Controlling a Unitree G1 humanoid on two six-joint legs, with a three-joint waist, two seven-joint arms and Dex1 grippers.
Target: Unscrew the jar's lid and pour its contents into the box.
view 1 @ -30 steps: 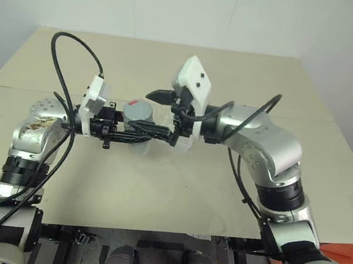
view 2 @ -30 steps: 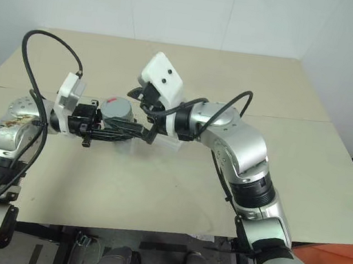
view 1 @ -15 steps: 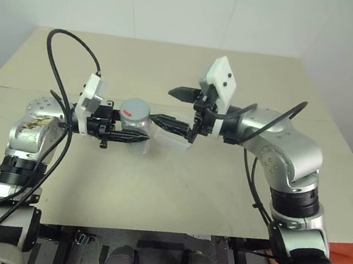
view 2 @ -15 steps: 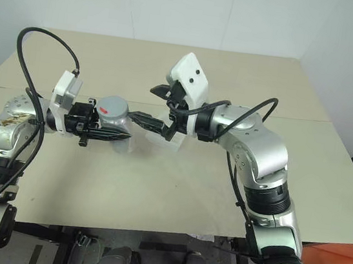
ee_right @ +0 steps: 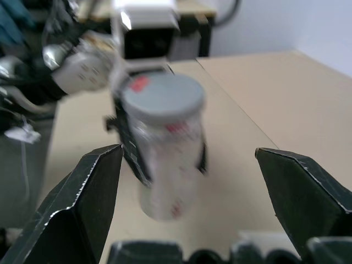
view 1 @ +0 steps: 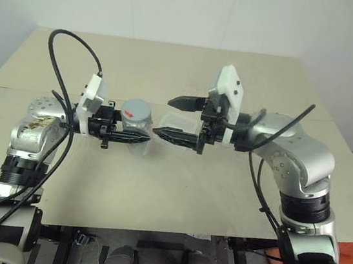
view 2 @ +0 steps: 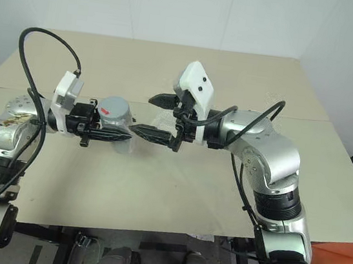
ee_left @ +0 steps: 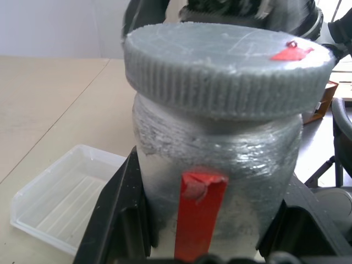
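- The left tool [view 1: 138, 137] is clamped on the jar [view 1: 135, 125], held above the worktop [view 1: 156, 188]; the lid [ee_left: 228, 69] is on.
- The right tool [view 1: 177, 117] gapes wide, empty, just beside the jar.
- The box [ee_left: 66, 203] lies near the jar.
- Unscrewing is in hand; next, the right tool should close around the lid.

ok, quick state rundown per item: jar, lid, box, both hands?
jar: upright, held off the table in the left hand.
lid: on the jar.
box: on the table, looks empty.
left hand: shut on the jar.
right hand: open, empty, clear of the lid.
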